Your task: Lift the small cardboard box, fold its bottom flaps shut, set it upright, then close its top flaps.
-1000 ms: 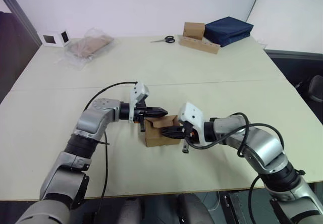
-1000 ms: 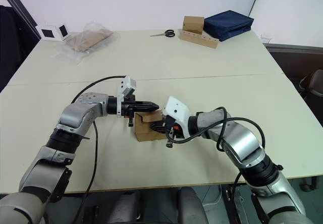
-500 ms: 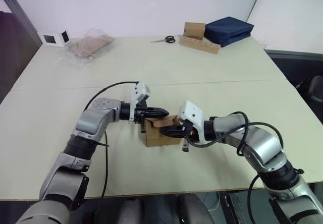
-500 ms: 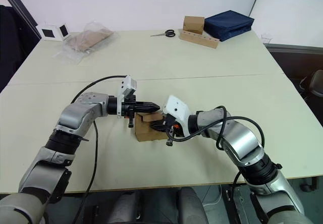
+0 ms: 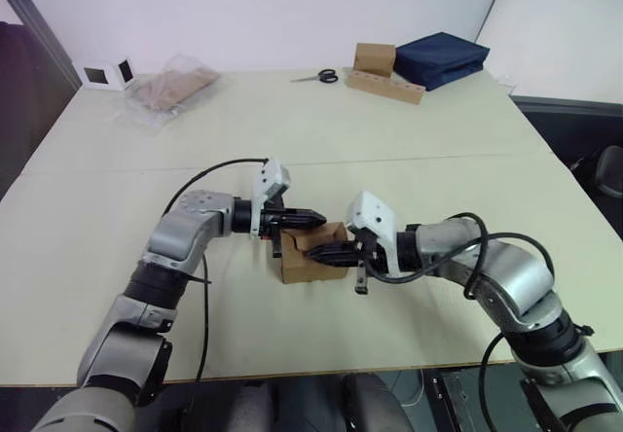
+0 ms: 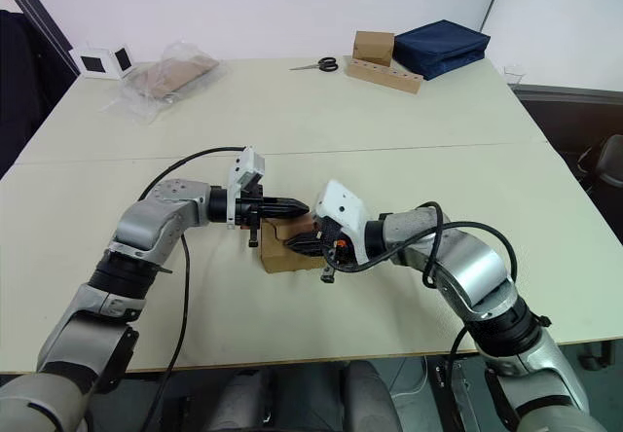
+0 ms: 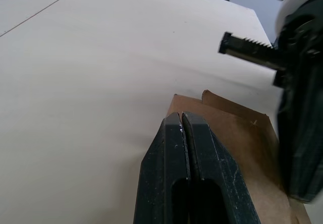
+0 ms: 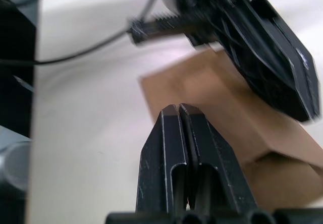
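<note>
The small cardboard box [image 5: 298,267] sits on the table between my two arms, brown, with its top flaps partly down. My left gripper [image 5: 317,219] is shut, with nothing between its fingers, and its tip lies over the box's far top edge. In the left wrist view the shut left gripper [image 7: 181,117] points over the box's brown flap [image 7: 237,133]. My right gripper [image 5: 313,254] is also shut and empty, reaching across the box's top from the right. The right wrist view shows the right gripper [image 8: 179,108] over the flap [image 8: 202,88], facing the left gripper [image 8: 272,57].
At the table's far side lie a closed brown box [image 5: 374,58], scissors [image 5: 316,77], a wooden block [image 5: 385,87] and a navy bag [image 5: 440,57]. A clear plastic bag with cardboard [image 5: 175,89] and a small white box [image 5: 105,72] lie far left.
Almost nothing. My right wrist has shifted slightly, and both grippers stay shut at the box's top.
</note>
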Tool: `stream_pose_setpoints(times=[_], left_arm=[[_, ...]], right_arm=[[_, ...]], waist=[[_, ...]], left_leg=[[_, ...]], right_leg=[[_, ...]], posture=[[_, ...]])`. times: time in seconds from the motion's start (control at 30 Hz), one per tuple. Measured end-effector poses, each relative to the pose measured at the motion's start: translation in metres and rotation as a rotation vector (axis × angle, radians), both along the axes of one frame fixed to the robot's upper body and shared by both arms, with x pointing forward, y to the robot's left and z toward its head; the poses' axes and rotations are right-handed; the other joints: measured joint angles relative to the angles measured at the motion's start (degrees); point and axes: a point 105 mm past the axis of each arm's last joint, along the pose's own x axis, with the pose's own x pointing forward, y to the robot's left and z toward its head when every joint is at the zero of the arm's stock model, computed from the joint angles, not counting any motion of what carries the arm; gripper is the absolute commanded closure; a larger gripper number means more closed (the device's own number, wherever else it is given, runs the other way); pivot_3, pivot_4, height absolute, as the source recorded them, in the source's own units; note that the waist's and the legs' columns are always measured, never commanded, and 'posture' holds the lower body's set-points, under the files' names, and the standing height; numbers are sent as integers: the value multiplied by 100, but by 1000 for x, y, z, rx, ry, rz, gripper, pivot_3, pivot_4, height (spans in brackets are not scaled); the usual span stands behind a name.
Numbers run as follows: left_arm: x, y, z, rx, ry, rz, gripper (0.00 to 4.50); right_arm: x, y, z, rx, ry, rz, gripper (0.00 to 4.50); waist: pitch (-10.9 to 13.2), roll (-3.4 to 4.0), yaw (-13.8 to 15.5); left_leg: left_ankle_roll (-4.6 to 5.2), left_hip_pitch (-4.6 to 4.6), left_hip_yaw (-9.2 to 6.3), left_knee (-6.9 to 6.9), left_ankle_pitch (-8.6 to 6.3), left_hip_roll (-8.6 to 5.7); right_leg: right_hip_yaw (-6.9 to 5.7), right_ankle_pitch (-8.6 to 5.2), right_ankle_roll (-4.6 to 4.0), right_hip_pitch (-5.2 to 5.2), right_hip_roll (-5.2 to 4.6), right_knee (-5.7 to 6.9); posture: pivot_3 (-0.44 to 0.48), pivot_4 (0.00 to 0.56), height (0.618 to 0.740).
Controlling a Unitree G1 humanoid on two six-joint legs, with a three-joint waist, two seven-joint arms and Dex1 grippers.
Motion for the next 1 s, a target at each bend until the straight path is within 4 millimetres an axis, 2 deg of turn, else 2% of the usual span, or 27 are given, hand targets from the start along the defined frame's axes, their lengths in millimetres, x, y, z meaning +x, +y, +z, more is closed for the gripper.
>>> stream_pose_setpoints(times=[0.4, 0.77, 0.87, 1.0], left_arm=[[-7, -1, 2, -11, -15, -11, 4476], [-15, 12, -1, 20, -21, 2, 4476], [-19, 15, -11, 27, -9, 8, 4476], [-21, 15, -12, 26, -23, 15, 4476]], right_arm=[[17, 1, -2, -3, -41, -28, 4500], [10, 0, -1, -7, -38, -7, 4500], [5, -8, 7, 5, -29, -11, 4500], [9, -13, 25, 77, -43, -58, 4500]], waist=[[0, 0, 2], [0, 0, -1], [0, 0, 12], [-1, 0, 13]], left_leg=[[0, 0, -1, 0, 0, 0], [0, 0, -1, 0, 0, 1], [0, 0, -1, 1, 0, 0], [0, 3, -1, 1, 0, 1]], right_leg=[[0, 0, 0, 0, 0, 0], [0, 0, 0, 0, -1, 0], [0, 0, 0, 2, -1, 0], [0, 0, 0, 4, 0, 1]], posture=[[0, 150, 740], [0, 150, 740], [0, 150, 740], [0, 150, 740]])
